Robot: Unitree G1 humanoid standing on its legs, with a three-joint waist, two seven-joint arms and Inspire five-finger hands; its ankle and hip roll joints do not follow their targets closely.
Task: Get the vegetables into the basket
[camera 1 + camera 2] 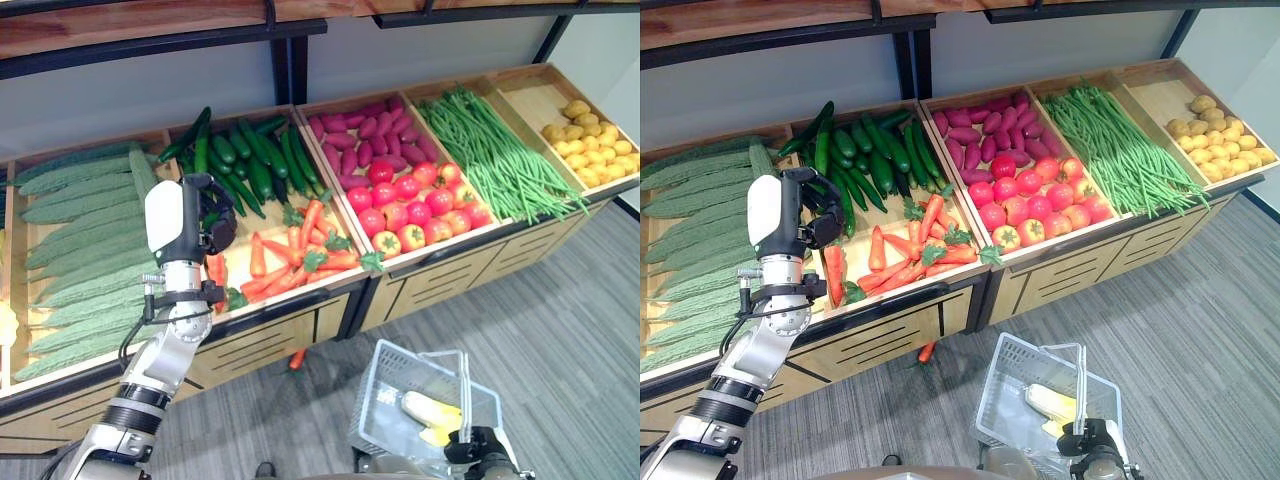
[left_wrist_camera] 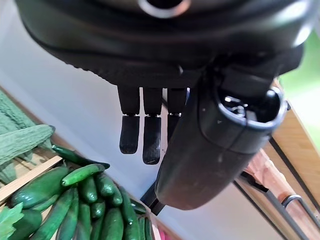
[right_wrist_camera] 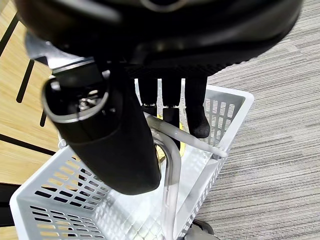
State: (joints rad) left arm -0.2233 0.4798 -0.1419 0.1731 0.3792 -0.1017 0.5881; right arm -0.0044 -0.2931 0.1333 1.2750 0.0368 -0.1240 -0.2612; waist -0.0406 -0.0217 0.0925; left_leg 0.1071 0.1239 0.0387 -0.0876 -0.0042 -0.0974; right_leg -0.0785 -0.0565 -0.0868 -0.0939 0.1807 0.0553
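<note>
basket [image 1: 400, 395]: white perforated plastic | stand [image 1: 290, 335]: matt pale wood | cucumbers [image 1: 255, 160]: glossy

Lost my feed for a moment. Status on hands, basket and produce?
Left hand shut, empty, above the carrots. Right hand shut on the basket handle; corn inside. One carrot on the floor below the shelf.

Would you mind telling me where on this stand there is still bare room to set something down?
Bare wood shows behind the potatoes at the far right bin's back, and around the carrots toward the bin's front. The bins of tomatoes, green beans, cucumbers and bitter gourds are crowded. The basket holds only a little.
</note>
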